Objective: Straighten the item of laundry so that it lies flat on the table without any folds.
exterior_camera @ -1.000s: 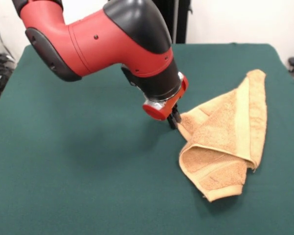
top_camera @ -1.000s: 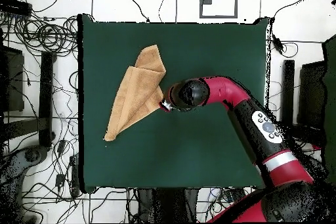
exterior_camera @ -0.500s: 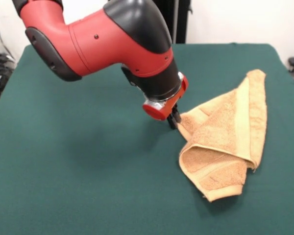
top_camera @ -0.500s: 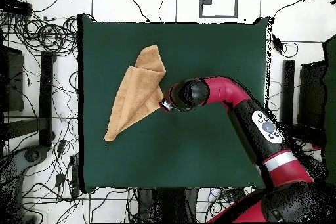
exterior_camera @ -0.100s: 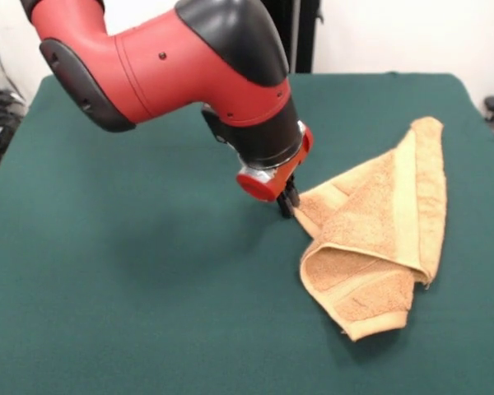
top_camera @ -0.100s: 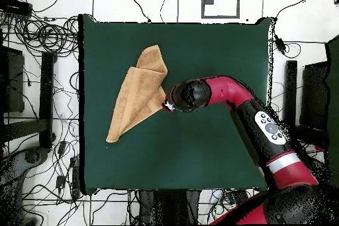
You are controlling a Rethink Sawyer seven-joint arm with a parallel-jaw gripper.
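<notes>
The item of laundry [exterior_camera @ -0.100s: 379, 234] is a tan-orange terry towel, folded over on itself into a rough triangle, lying on the right part of the green table [exterior_camera @ -0.100s: 123, 296]. My gripper [exterior_camera @ -0.100s: 289, 203] is down at the towel's left corner, its short black tips pinching that corner at table height under the red wrist. In the overhead view the towel [top_camera @ -0.100s: 136, 97] lies left of centre. There the gripper [top_camera @ -0.100s: 165, 106] meets the towel's right corner, and the wrist hides the tips.
The red and black arm [exterior_camera @ -0.100s: 173, 66] hangs over the table's middle and hides part of the surface behind it. Cables and stands [top_camera @ -0.100s: 40, 44] lie on the floor round the table's edges.
The gripper has shifted slightly away from the towel's bulk. The pinched corner and the rest of the towel have been drawn a little the same way.
</notes>
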